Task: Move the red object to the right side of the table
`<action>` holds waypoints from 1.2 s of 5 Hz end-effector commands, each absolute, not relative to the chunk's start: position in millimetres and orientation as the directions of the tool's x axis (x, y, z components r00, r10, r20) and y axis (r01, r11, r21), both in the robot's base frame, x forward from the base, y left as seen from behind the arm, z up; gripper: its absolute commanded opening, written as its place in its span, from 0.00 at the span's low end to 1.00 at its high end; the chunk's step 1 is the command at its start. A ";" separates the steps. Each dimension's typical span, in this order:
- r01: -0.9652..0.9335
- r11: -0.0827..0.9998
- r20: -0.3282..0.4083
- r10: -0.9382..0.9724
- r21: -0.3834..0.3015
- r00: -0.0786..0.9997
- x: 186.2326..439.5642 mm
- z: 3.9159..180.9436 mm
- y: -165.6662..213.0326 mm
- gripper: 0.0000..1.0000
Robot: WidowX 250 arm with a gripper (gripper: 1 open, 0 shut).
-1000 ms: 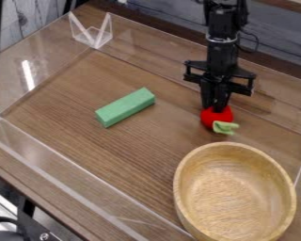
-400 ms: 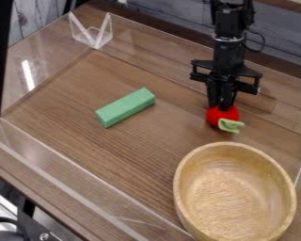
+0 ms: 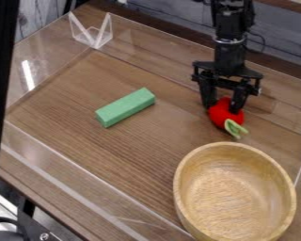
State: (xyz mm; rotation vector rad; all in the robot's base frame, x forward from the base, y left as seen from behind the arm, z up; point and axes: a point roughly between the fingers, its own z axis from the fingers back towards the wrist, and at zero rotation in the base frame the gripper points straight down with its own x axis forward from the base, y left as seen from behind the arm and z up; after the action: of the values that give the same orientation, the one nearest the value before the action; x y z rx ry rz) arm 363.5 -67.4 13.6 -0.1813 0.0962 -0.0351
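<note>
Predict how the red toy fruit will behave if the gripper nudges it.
The red toy fruit may well roll, since its body is rounded, though its pale green leafy end could make it swing round rather than run straight. It looks small beside the green rectangular block, so a light push would probably shift it.

Bare tabletop (image 3: 71, 141) runs along both sides of the green block (image 3: 125, 107) and gives a hand room to pass — but the round wooden bowl (image 3: 235, 196) blocks the near right corner, and low clear walls (image 3: 34, 66) bar the edge
</note>
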 end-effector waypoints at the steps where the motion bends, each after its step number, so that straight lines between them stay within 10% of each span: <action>1: 0.092 0.979 -0.107 -0.114 -0.184 0.988 351.6 18.7 -82.5 1.00; 6: 0.089 0.977 0.043 -0.082 -0.194 0.996 338.2 147.8 -26.4 1.00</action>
State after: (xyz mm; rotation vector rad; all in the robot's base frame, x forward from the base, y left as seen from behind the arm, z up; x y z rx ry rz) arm 334.3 -27.8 121.4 -0.2021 0.0504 -0.0675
